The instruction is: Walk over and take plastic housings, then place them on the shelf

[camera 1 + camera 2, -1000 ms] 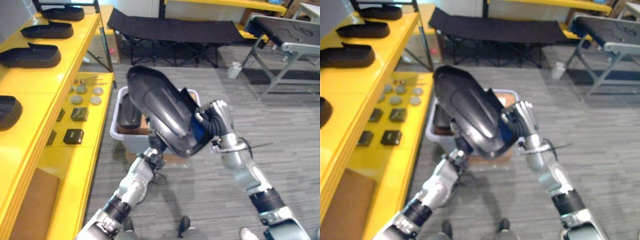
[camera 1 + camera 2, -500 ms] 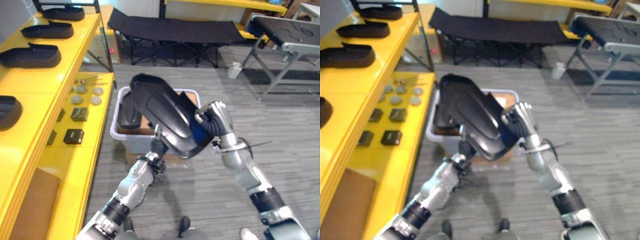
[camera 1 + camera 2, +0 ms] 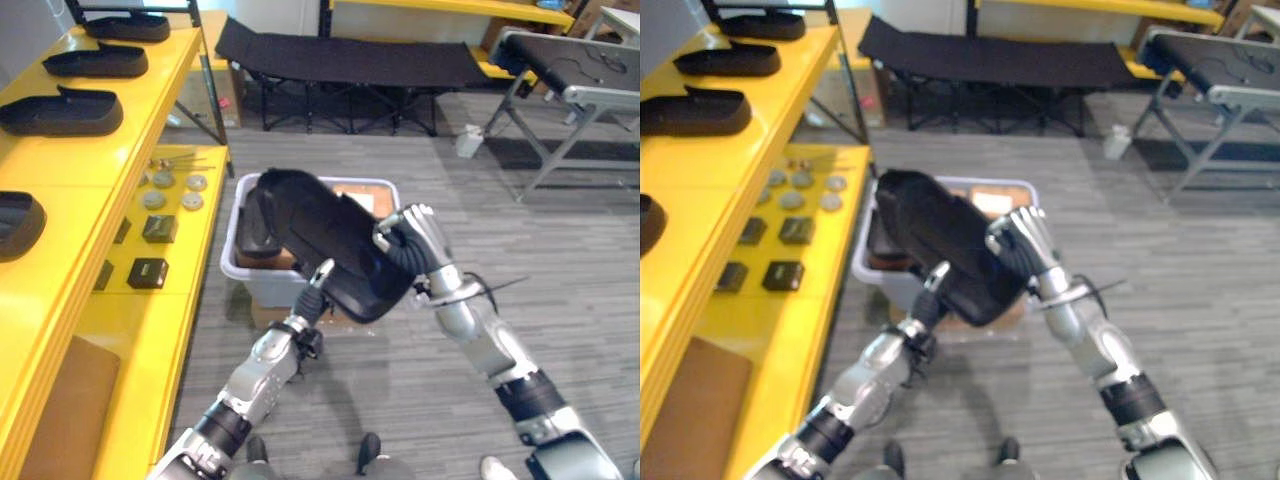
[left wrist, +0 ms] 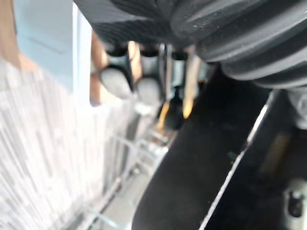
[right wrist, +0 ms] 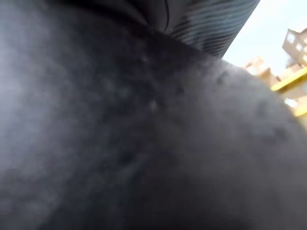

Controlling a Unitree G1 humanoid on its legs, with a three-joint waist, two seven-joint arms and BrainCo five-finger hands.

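Left hand (image 3: 316,284) sits under the black curved plastic housing (image 3: 325,238), grip can't be told; right hand (image 3: 410,238) is curled round its right edge. Housing is tilted above the pale plastic tub (image 3: 232,263), yellow metal shelf (image 3: 60,150) beyond on the left. Likely light, stiff and slick: hold it by the rims on both sides.

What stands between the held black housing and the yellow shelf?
Nothing visible does. The housing, in the right hand, hangs above the grey bin, and the way left to the shelf looks free, with bare yellow between the shelved housings.
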